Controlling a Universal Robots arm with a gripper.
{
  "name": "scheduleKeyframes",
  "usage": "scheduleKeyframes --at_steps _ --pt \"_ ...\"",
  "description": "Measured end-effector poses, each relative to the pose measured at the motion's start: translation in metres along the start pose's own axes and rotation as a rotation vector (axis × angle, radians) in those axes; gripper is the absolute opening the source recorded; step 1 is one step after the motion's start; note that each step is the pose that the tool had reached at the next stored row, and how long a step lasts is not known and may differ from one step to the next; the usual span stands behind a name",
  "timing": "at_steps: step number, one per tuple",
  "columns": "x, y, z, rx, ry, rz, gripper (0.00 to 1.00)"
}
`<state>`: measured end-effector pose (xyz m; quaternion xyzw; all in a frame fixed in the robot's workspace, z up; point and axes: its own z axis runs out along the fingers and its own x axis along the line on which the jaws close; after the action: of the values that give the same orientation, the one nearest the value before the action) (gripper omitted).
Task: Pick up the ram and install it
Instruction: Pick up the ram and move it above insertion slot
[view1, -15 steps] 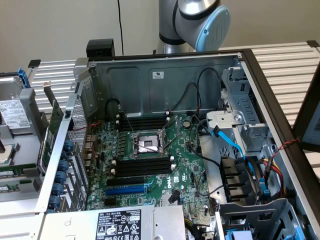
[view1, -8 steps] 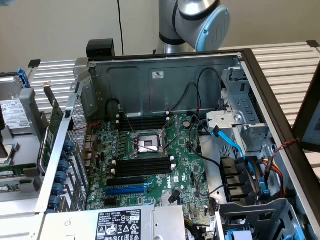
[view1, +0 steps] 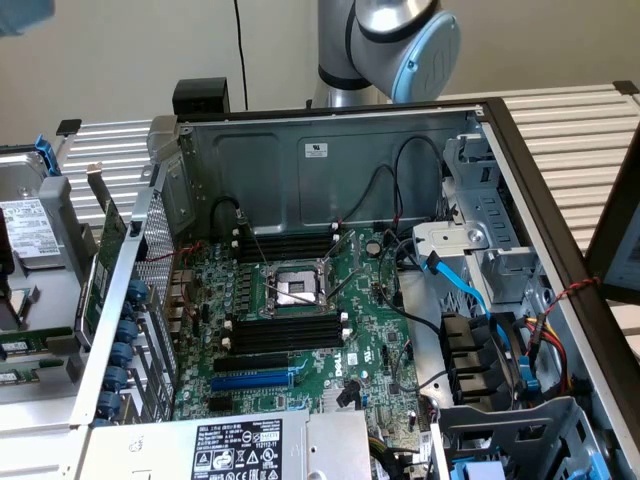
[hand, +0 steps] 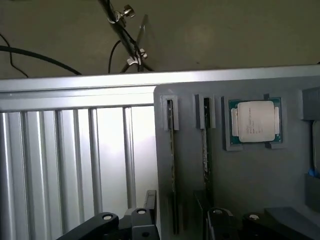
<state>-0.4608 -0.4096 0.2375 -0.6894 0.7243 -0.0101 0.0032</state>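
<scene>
Two fingers (hand: 141, 218) of the gripper (hand: 177, 225) stand wide apart and hold nothing. Between them, touching neither, the ram (hand: 171, 160) stands on edge in a narrow slot of a grey holder tray (hand: 240, 180) and runs straight away from the tool; it has not yet been lifted. Just beside it, closer to the other finger, a second memory stick (hand: 205, 150) stands in a parallel slot. Beyond that stick, a processor (hand: 255, 122) with a silver lid lies flat in a square recess of the same tray. On the opposite side of the gripper, the ribbed aluminium table (hand: 75, 160) runs alongside the tray. Farthest from the tool, past the table's edge, black cables (hand: 121, 35) with metal clips cross a plain beige background.

In the exterior view, the arm (view1: 390, 45), with a grey and blue joint, stands behind the open computer case (view1: 330, 150), well apart from the motherboard (view1: 360, 290). On the board, a processor socket (view1: 295, 287) sits between two banks of black memory slots (view1: 285, 330). A long blue slot (view1: 250, 380) lies beyond the bank farther from the arm.
</scene>
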Motion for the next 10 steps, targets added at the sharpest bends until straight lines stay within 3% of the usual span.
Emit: scheduleKeyframes --at_steps 10 --pt "0.000 -0.0014 0.0182 0.0003 -0.0007 -0.040 0.42"
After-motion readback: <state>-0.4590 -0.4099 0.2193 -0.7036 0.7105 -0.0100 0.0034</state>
